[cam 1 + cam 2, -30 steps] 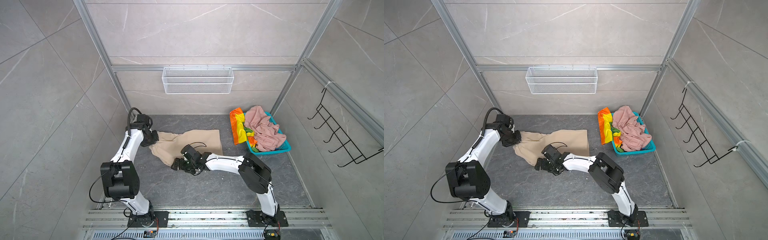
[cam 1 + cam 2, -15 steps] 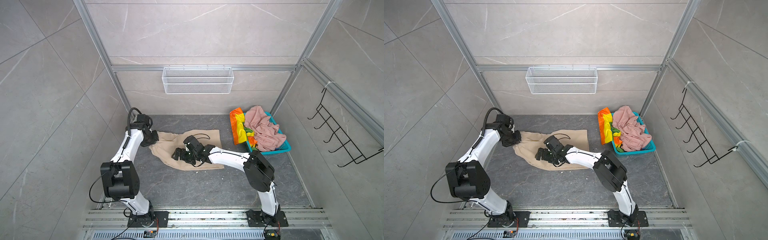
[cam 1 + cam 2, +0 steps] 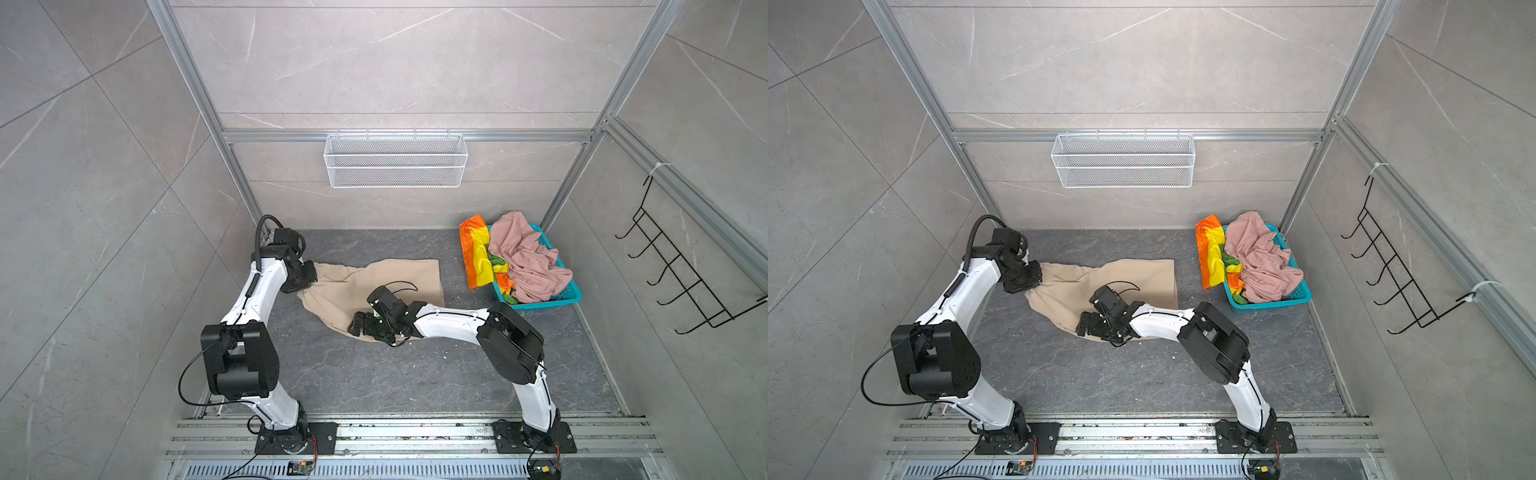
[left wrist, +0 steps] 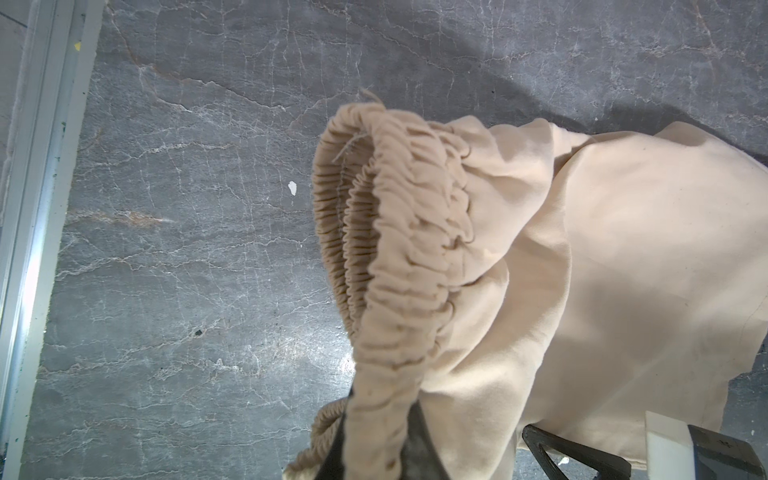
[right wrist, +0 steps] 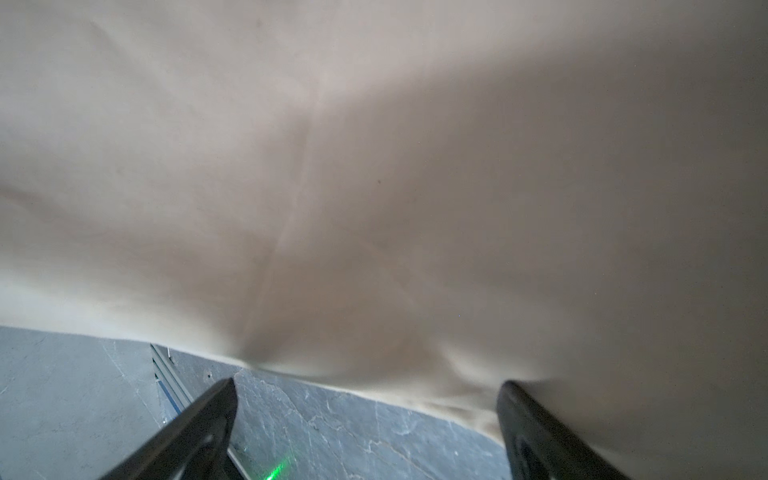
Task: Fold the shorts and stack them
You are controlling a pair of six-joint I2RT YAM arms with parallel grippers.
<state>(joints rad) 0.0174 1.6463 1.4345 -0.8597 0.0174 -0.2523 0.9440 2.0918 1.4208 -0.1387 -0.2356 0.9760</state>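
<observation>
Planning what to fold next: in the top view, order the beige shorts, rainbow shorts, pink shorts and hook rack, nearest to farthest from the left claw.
1. Beige shorts: held by the left claw.
2. Rainbow shorts: over the basket's left edge.
3. Pink shorts: in the basket.
4. Hook rack: right wall.

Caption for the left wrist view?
Gathered waistband of the beige shorts pinched in the shut left pincer, above grey surface.

The left arm reaches up the left side, its left gripper [image 3: 308,277] clamped tight on the plain beige fabric shorts [image 3: 376,279]. The right arm stretches low across the middle, its right gripper [image 3: 362,325] with jaws spread wide.
</observation>
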